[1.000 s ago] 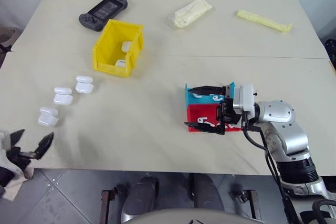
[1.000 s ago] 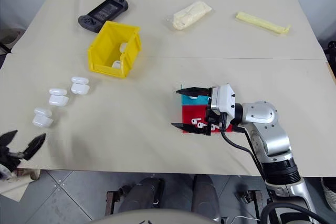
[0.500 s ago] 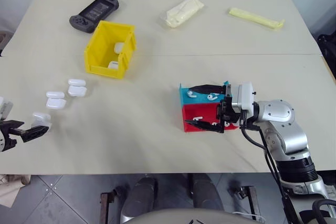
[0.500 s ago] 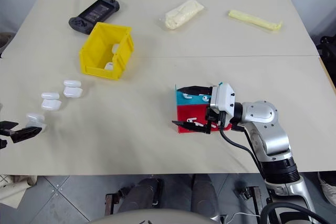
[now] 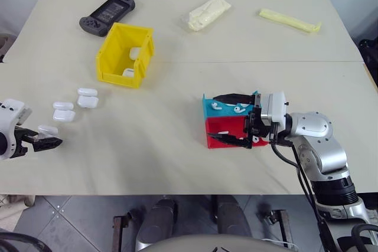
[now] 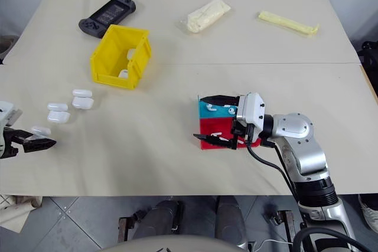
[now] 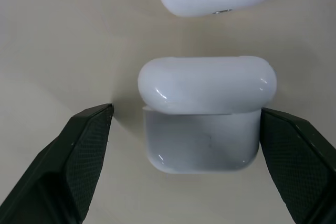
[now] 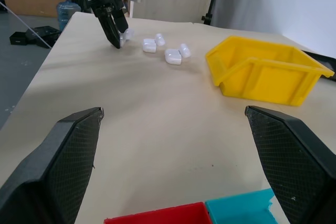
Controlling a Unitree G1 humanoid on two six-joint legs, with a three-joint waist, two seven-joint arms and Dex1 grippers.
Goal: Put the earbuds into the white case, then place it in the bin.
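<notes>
Beige worktop (image 5: 177, 146): near its left edge the left gripper (image 7: 184, 156), fingers spread, straddles the white case (image 7: 202, 114) to grasp it; right gripper (image 5: 233, 119) gapes empty.

left claw (image 5: 42, 140) hiding white case (image 5: 47, 129)

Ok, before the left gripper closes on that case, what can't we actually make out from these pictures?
- Bin: head views show two white items inside; its walls hide the rest.
- Red tray and teal tray: the right gripper hangs open in front, so the earbuds cannot be counted.
- Nearest case between the open left gripper: lid looks raised, its inside faces away.
</notes>
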